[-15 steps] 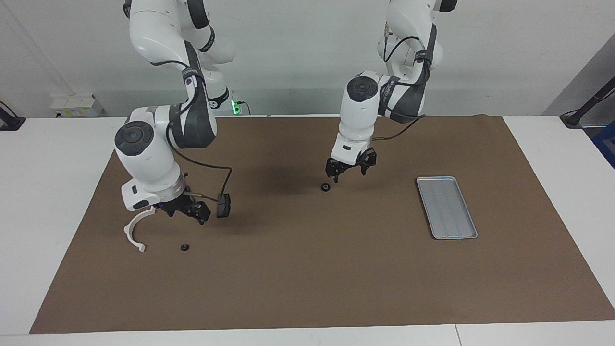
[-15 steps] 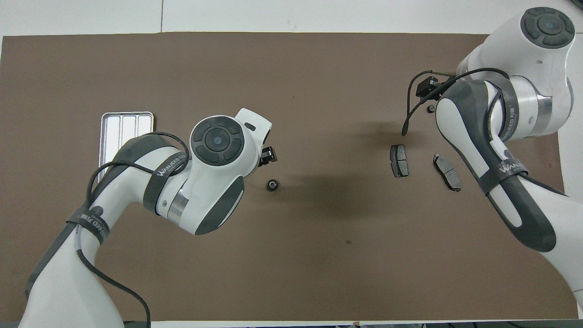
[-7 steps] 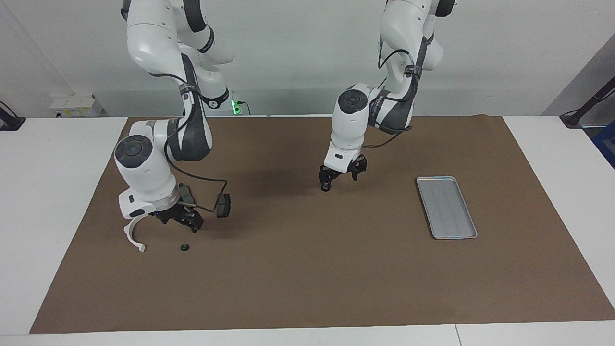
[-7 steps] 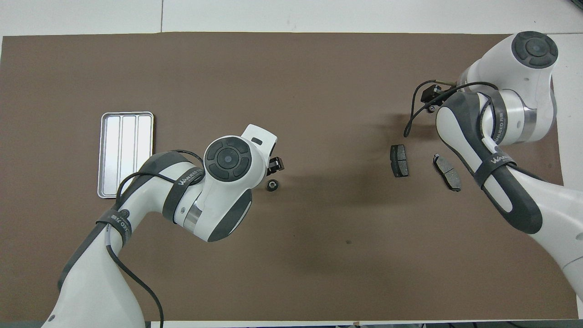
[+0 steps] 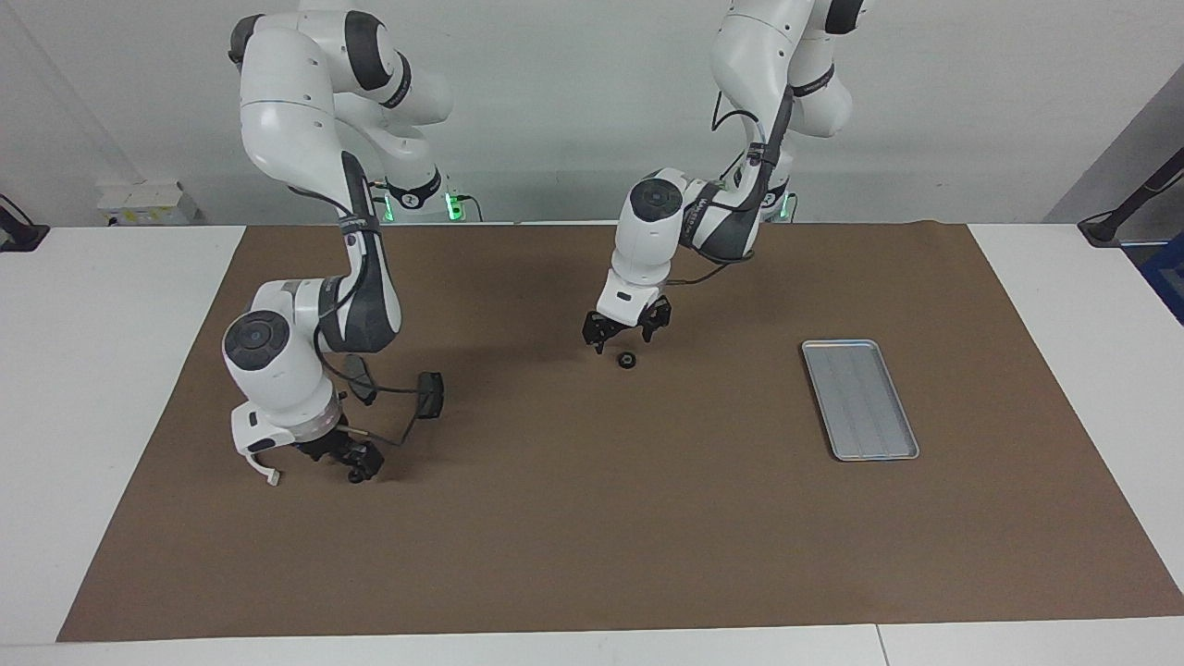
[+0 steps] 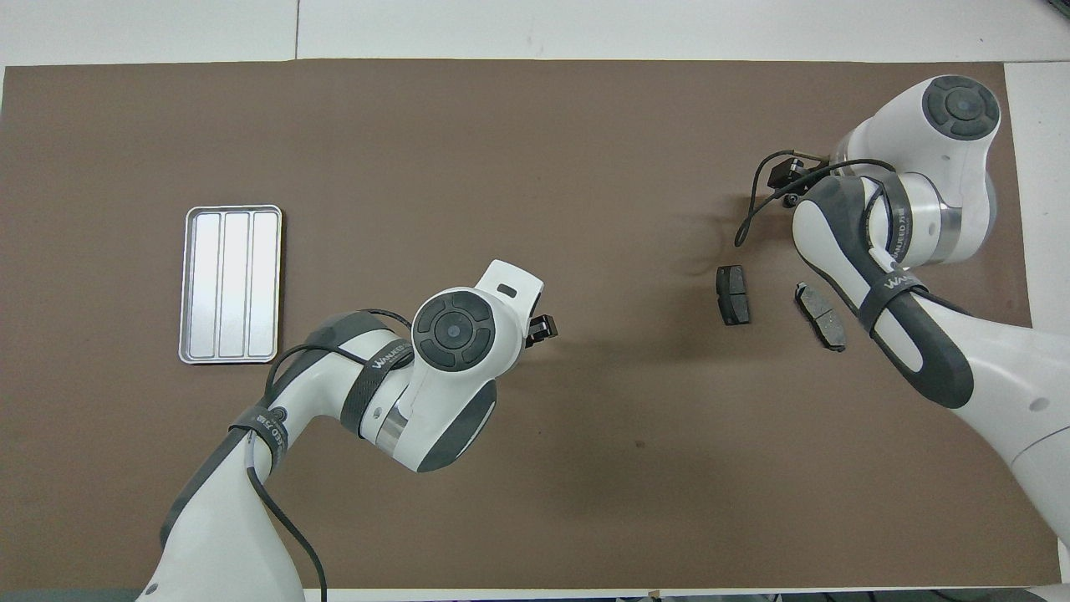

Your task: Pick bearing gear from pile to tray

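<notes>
So the left hand [image 5: 625, 337] hangs with fingers apart just by a small black bearing gear [image 5: 627, 360] mid-worktop. Right hand [image 5: 356, 461], spread too, sits low at another black piece by the white bracket [image 5: 268, 475]; brake pads [image 6: 733, 294] close, tray [image 5: 860, 400] well apart, empty

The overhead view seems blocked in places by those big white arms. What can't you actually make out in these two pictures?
- Small black gear: plain in the facing view; overhead, the left arm's wrist covers it.
- White half-ring bracket: only one end shows in the facing view; the right arm hides the rest in both views.
- Right gripper: low over a tiny black piece; contact too small to tell.
- Tray: nothing visible in it.
</notes>
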`<state>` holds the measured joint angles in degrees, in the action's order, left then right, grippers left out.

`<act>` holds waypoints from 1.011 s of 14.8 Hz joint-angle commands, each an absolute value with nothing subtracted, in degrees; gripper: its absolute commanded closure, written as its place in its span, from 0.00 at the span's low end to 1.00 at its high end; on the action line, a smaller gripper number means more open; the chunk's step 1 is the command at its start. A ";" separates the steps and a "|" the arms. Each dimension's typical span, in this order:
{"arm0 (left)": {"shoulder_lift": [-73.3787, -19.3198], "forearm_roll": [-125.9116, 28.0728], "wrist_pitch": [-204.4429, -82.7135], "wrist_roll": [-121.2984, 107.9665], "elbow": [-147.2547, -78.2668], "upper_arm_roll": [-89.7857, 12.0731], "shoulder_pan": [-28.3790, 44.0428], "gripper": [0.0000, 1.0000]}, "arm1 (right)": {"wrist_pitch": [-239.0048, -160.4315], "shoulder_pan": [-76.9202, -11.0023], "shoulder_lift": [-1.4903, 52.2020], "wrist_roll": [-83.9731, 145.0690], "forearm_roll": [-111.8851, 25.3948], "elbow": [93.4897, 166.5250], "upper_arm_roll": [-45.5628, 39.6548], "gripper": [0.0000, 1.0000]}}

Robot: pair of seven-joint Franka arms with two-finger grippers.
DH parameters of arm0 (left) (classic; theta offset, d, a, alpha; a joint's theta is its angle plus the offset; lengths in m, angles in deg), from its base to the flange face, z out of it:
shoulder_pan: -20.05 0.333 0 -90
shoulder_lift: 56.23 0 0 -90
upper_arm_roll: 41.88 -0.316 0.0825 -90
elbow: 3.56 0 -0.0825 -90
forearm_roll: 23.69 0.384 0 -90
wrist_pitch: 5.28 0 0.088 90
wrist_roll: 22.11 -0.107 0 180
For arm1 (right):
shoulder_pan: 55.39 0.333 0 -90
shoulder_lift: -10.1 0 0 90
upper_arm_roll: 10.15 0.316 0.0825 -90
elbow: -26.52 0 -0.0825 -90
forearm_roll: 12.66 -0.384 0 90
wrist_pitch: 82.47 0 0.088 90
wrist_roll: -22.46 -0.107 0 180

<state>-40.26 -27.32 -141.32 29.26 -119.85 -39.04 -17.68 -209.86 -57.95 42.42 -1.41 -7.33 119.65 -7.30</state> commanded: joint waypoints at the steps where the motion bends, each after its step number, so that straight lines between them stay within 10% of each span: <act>1: -39.01 -28.27 -143.62 28.61 -120.72 -40.21 -18.19 0.00 | -212.63 -58.29 44.20 -2.85 -6.59 119.16 -6.73 0.04; 5: -39.01 -27.92 -143.45 28.17 -121.42 -40.39 -18.01 0.00 | -212.99 -58.11 44.29 -2.85 -6.59 119.16 -6.73 0.10; 10: -38.30 -27.47 -143.62 28.25 -122.04 -40.39 -18.10 0.16 | -212.99 -58.29 44.38 -2.85 -6.68 119.42 -6.73 0.46; 11: -38.30 -27.47 -143.62 28.25 -122.04 -40.39 -18.18 0.23 | -212.90 -58.29 44.38 -2.85 -6.77 119.42 -6.73 0.55; 13: -38.30 -27.47 -143.45 28.34 -121.95 -40.48 -18.36 1.00 | -212.81 -58.37 44.38 -2.85 -6.77 119.42 -6.64 0.74; 15: -38.30 -27.47 -142.84 28.60 -121.25 -40.48 -18.01 1.00 | -212.64 -58.29 44.29 -2.76 -6.85 119.42 -6.64 0.92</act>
<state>-38.43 -27.29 -142.16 28.88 -120.91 -40.09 -17.68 -212.08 -57.94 43.80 -1.68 -7.34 119.23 -6.99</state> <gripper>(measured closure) 0.379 0.639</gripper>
